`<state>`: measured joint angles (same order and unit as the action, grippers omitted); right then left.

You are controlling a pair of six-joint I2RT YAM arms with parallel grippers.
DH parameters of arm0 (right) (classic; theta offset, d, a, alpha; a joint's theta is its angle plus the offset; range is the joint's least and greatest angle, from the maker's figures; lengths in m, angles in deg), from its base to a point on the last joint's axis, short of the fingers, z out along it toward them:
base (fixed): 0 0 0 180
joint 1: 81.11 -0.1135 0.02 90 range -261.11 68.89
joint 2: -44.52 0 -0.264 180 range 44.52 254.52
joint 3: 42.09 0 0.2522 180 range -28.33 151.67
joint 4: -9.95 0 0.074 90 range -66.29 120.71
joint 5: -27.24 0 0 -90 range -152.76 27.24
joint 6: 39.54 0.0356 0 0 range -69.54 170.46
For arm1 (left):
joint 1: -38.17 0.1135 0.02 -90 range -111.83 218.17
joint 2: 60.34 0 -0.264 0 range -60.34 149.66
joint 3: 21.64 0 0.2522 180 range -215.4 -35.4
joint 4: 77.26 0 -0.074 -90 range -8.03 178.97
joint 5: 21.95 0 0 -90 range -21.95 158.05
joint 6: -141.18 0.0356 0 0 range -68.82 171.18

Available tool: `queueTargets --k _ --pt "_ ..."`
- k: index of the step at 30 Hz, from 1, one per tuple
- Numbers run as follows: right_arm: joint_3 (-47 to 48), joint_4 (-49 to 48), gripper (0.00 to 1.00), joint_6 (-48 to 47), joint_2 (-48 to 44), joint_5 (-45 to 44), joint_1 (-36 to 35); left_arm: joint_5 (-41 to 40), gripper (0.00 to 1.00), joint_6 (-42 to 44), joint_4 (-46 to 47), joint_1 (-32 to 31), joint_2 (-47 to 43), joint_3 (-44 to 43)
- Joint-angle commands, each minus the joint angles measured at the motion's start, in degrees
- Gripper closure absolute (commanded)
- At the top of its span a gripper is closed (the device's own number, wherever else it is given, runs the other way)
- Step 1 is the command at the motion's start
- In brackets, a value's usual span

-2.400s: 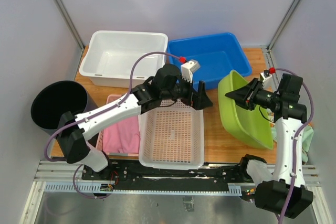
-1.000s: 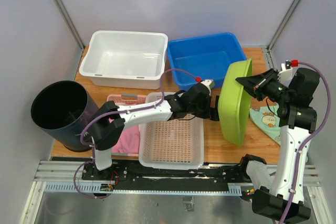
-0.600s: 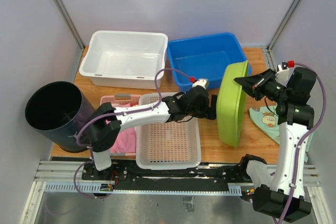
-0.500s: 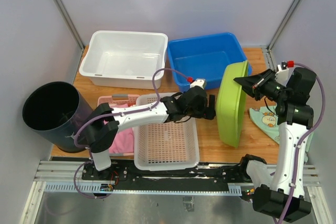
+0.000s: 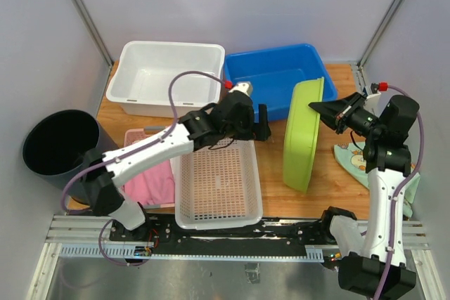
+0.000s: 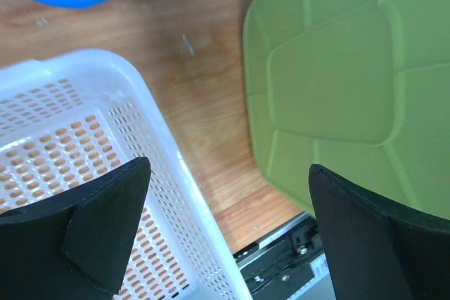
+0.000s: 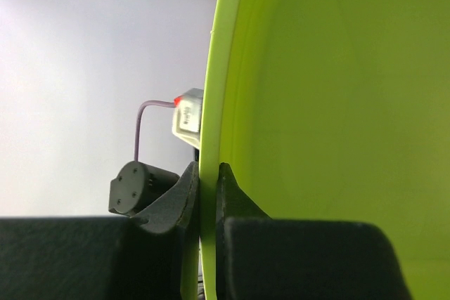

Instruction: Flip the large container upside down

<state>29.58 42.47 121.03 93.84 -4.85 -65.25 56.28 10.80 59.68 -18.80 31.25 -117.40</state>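
Note:
The large container is a lime-green basin [image 5: 302, 135]. It stands on its edge on the wooden table, leaning left, with its underside facing left. My right gripper [image 5: 320, 108] is shut on its upper rim; in the right wrist view the rim [image 7: 209, 103] is pinched between both pads of the right gripper [image 7: 209, 182]. My left gripper [image 5: 261, 123] is open and empty, hovering left of the basin. In the left wrist view the left gripper [image 6: 226, 173] hangs over bare table, between the basin's underside [image 6: 337, 82] and a white basket.
A white perforated basket [image 5: 218, 180] lies under the left arm, also in the left wrist view [image 6: 105, 166]. Behind are a white tub [image 5: 169, 75] and a blue tub [image 5: 274, 79]. A black bin [image 5: 60, 149], a pink basket [image 5: 148, 184] and a printed cloth [image 5: 351, 156] flank them.
My right gripper has swung the green basin from tilted open-side-up to on edge, leaning left. My left arm has drawn back and down. The white basket and black bin have shifted left.

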Motion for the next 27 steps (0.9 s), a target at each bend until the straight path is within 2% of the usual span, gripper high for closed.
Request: queueTargets --k 1,7,11,17,21,24,27 --pt "-1.77 -11.3 1.0 10.76 -2.2 4.24 -2.85 0.98 0.01 -1.3 -1.81 3.28 -7.16 -2.3" --pt "-6.44 -23.74 0.99 24.2 -4.31 4.46 -5.83 -0.45 0.01 0.11 -3.7 6.47 -11.19 -2.89" --pt "-9.21 -25.44 0.99 26.44 -5.22 5.23 -6.01 0.37 0.01 0.85 -3.42 6.87 -11.7 -2.74" --pt "-18.63 -30.54 1.0 29.6 -6.5 8.57 -4.73 6.64 0.01 2.37 -1.0 6.85 -10.11 -1.66" --pt "-22.04 -28.44 0.99 24.77 -7.49 10.68 -2.86 11.29 0.01 4.51 1.51 6.16 -8.38 -0.92" --pt "-21.19 -21.77 0.99 14.74 -6.96 12.66 -1.66 11.41 0.01 7.05 3.39 3.68 -6.38 -1.0" --pt "-18.8 -11.09 0.98 4.97 -6.03 13.83 -0.29 14.57 0.01 7.7 5.39 2.21 -3.49 -1.48"
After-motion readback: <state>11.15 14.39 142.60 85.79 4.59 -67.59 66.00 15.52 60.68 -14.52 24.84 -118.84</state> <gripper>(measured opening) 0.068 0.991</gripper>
